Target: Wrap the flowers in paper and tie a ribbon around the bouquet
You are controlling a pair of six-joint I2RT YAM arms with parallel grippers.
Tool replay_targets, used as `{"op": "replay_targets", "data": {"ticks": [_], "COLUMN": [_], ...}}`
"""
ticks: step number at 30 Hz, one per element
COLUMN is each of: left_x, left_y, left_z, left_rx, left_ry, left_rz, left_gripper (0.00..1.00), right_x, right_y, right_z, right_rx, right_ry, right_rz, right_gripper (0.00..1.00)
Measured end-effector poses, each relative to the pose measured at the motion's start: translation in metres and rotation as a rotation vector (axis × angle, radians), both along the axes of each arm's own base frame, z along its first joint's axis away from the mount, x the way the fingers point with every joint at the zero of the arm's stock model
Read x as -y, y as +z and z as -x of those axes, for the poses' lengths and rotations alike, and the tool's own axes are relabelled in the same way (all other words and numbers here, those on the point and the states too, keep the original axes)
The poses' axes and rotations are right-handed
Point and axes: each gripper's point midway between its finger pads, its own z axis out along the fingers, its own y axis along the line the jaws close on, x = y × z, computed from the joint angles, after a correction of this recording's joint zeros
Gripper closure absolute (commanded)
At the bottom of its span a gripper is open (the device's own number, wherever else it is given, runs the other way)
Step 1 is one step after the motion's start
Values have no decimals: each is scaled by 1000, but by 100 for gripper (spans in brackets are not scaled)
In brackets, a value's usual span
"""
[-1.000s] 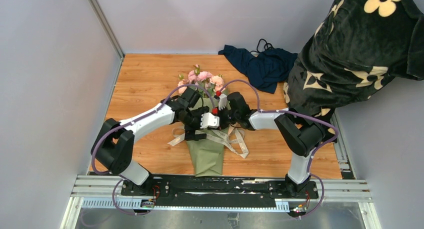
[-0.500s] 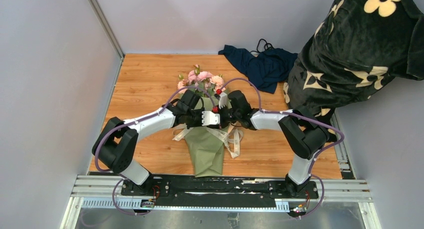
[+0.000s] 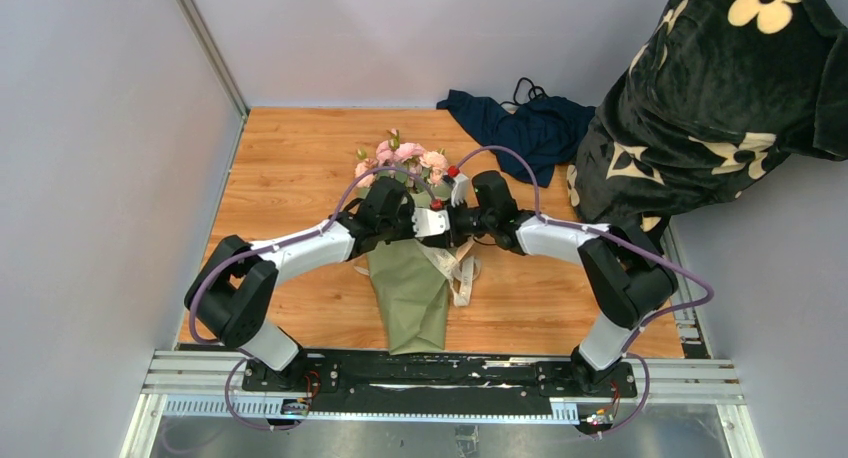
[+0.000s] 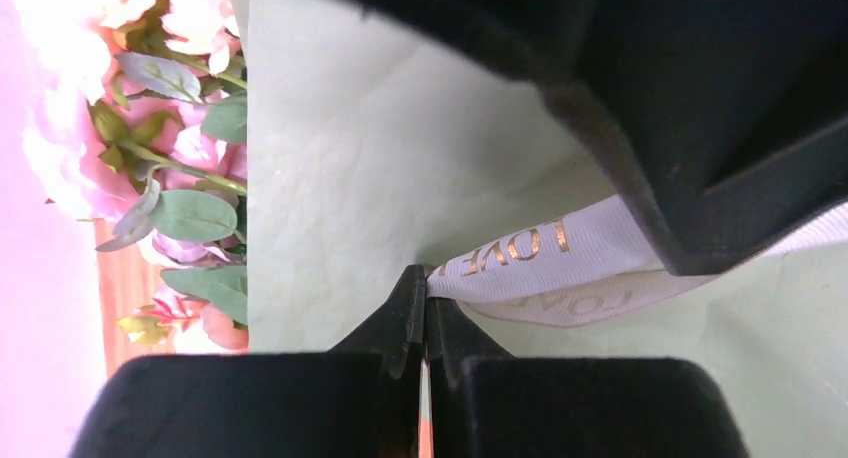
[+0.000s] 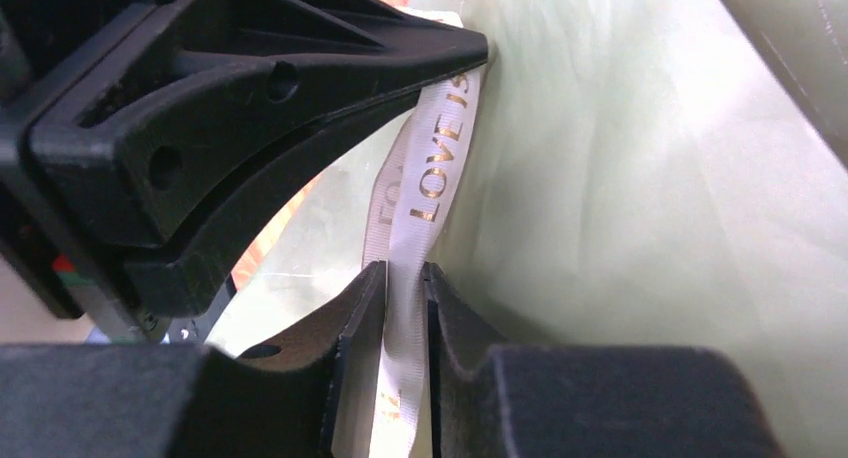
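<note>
Filling most of the top view: wood-grain table [image 3: 290, 158]. Black floral fabric [image 3: 720, 98] bulks at the far right edge. A crumpled navy cloth [image 3: 525, 128] lies on the far side of the table, just left of that fabric.

The bouquet [image 3: 410, 278] lies flat at table centre, narrow end near, wide end far. The paper [image 4: 340, 158] is wrapped as a cone with its sage face outward. The flowers [image 3: 405, 156] stick out of the far wide end, pink heads and green leaves showing.

The ribbon [image 3: 462, 273] is cream with gold "LOVE" lettering. Its loose ends are piled on the table just right of the cone, touching the cone's right edge. A short stretch runs taut across the paper between the two claws.

The two arms meet over the upper part of the cone, tips nearly touching.

The left gripper [image 4: 425, 278] comes in from the left. Its fingers are pressed together, pinching the ribbon end right against the paper.

The right gripper [image 5: 405, 278] comes in from the right. Its fingers stand a narrow slot apart, with the ribbon running lengthwise through the slot, flat face to the camera. Cannot tell whether the fingers press the ribbon's edges. In the right wrist view the left claw's tip sits just above, on the same strip.
</note>
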Motion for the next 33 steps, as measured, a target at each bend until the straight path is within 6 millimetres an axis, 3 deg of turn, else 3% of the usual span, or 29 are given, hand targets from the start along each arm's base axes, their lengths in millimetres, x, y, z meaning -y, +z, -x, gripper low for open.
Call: {"op": "replay_targets", "data": {"ticks": [4,9,12,17,20,25,29,33], "left_x": [-2,-14,-17,-17,-12,6,2,1], "left_y": [8,29,33,33,33,29,28,32], "left_z": [-6,-25,-29,-29,-23,-8,-26,-39], "left_rx": [26,97,119,121,130,182,251,289], "left_ry": [49,152,181,181,162,107,188,250], "left_rz": [36,88,90,89,85,34,-3,-2], "left_gripper": [100,100,100,100,100,100,100,100], "right_x": [9,19,24,32,40,57,63,62], "right_y": [4,-10,-13,-17,-20,-13,-1,8], "right_z": [8,30,32,31,25,13,19,42], "right_rx": [-3,-71,-86,-93,-91,-39,25,49], "right_ry": [21,73,80,69,24,-60,-45,26], "right_rz": [-11,19,29,43,61,93,93,8], "right_gripper": [77,80,81,94,97,97,93,83]}}
